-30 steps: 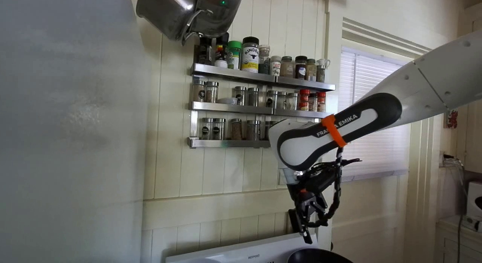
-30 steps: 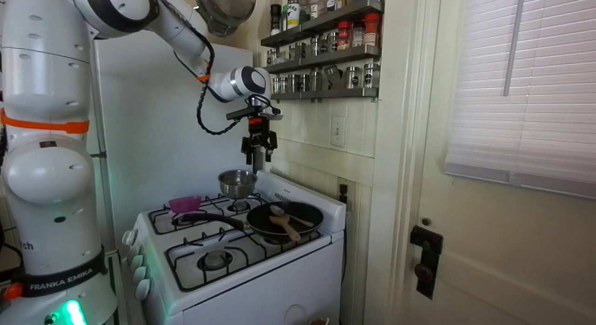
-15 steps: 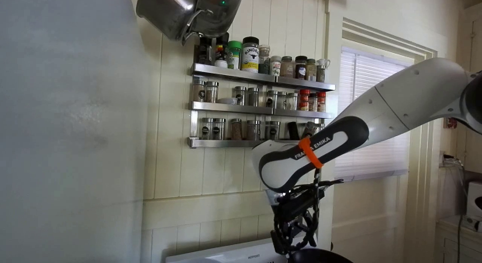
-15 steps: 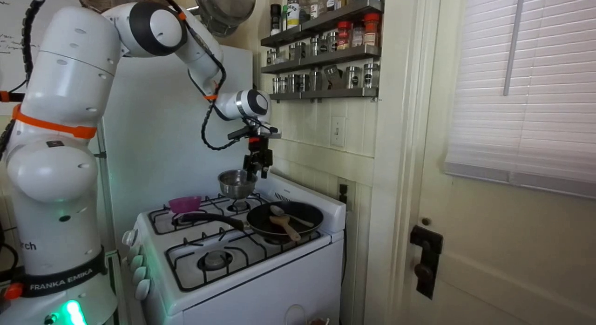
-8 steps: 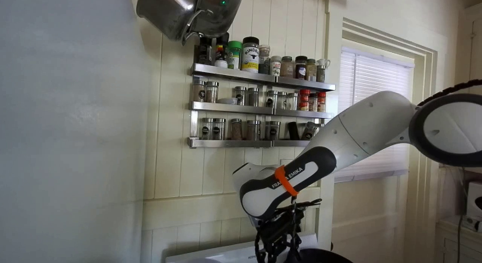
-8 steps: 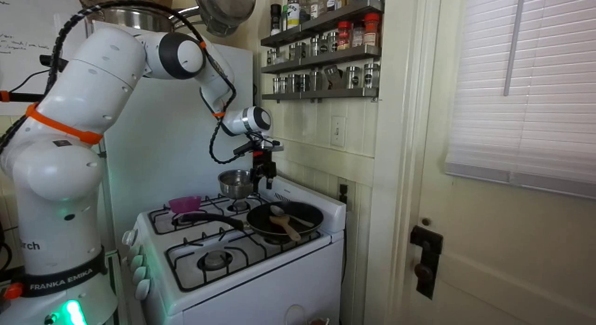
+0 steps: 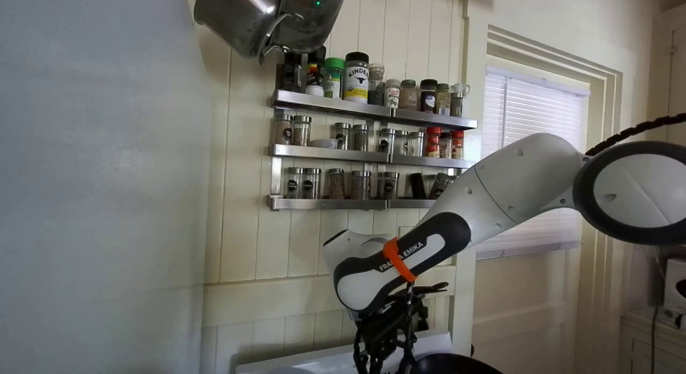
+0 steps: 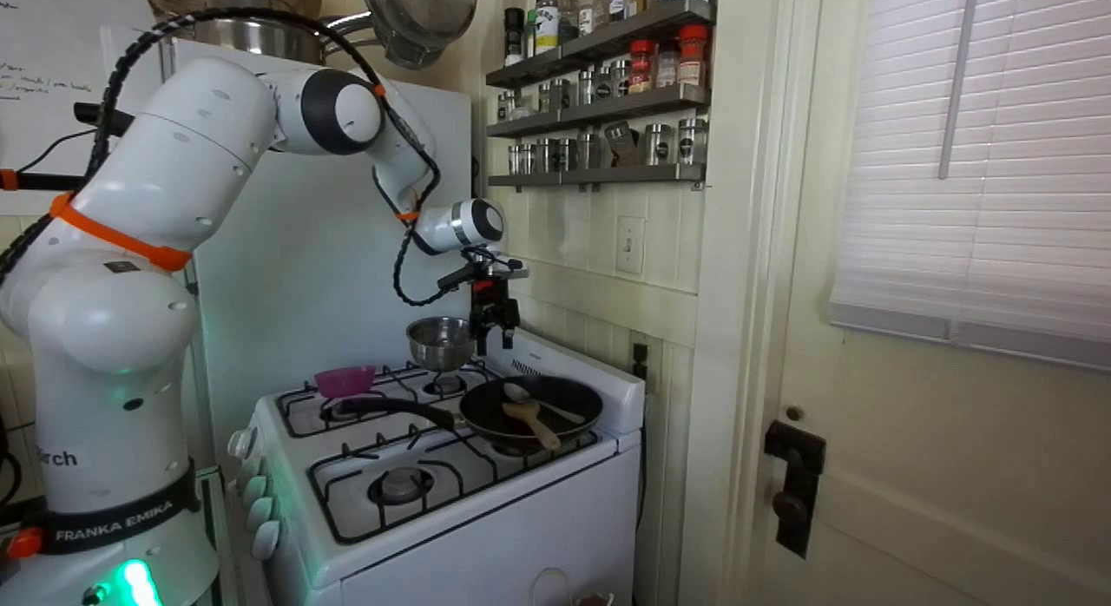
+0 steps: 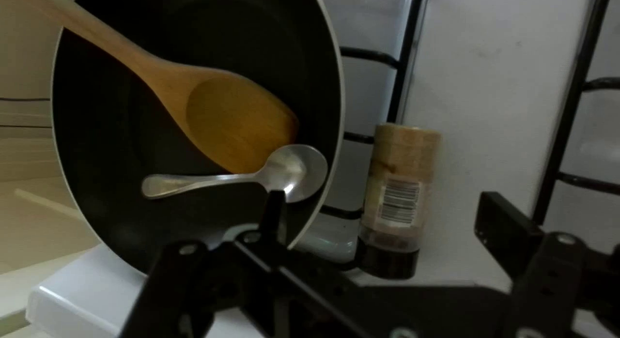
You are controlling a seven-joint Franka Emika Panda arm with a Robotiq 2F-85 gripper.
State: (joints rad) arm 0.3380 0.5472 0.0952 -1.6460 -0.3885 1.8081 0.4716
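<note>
White stove (image 8: 297,458): pan (image 8: 486,412), steel pot (image 8: 441,351), pink bowl (image 8: 345,383) on grates (image 9: 410,33); jar (image 9: 401,200) beside pan

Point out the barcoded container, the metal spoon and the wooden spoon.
Barcoded container (image 9: 399,202): wrist view, on its white barcode.
Metal spoon (image 9: 232,178): wrist view, on its handle.
Wooden spoon (image 9: 162,76): wrist view, on its widening neck.

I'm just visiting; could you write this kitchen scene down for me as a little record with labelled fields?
Robot hand: gripper, open, over the stove, holding nothing
Nearest thing: jar with a barcode label, seen between the fingers with a gap on each side
Black pan: contains a wooden spoon and a metal spoon
Also on the stove: metal pot, pink bowl
Wall: three shelves of spice containers
</note>
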